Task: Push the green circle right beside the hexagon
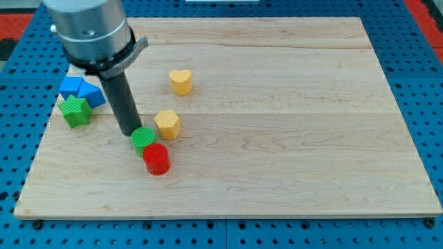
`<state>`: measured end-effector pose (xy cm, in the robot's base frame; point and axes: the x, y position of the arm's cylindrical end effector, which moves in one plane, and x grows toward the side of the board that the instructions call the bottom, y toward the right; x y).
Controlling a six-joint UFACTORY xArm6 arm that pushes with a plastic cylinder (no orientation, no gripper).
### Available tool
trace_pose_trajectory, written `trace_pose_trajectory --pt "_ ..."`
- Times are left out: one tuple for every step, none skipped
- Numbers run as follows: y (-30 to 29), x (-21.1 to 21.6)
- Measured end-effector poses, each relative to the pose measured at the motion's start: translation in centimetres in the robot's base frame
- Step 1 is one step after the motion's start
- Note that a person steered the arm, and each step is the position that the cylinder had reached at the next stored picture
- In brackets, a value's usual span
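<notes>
the surface point(277, 104) is a light wooden board made of joined planks, with the grain running left to right. it lies on a blue perforated base point(422, 83) with a regular grid of holes. a red area point(17, 17) shows at the view's top corners. no brand, label or writing can be read.

the arm point(93, 31) enters from the view's top left as a grey metal cylinder and continues down as a dark rod. there are no fingers on this rig, so no finger state applies. my tip point(131, 133) rests on the surface, touching or just beside the upper left edge of the green circle point(143, 139).

the green circle sits in the left half of the surface, below mid-height. the yellow hexagon point(167, 124) lies just beside it, up and to the view's right; the two appear to touch or nearly touch. a red cylinder point(156, 159) lies against the green circle's lower right side.

a yellow heart point(181, 81) stands apart, above the hexagon. near the left edge, a blue cube and a blue triangular block point(81, 90) sit side by side, with a green star point(75, 111) touching their lower left.
</notes>
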<state>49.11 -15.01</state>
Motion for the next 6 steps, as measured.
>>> trace_pose_trajectory --pt "-4.5 2.1" --pt "3.3 3.8" --pt "7.4 -1.0" --pt "9.8 -3.0" --pt "10.9 -3.5" --pt "14.7 -3.5"
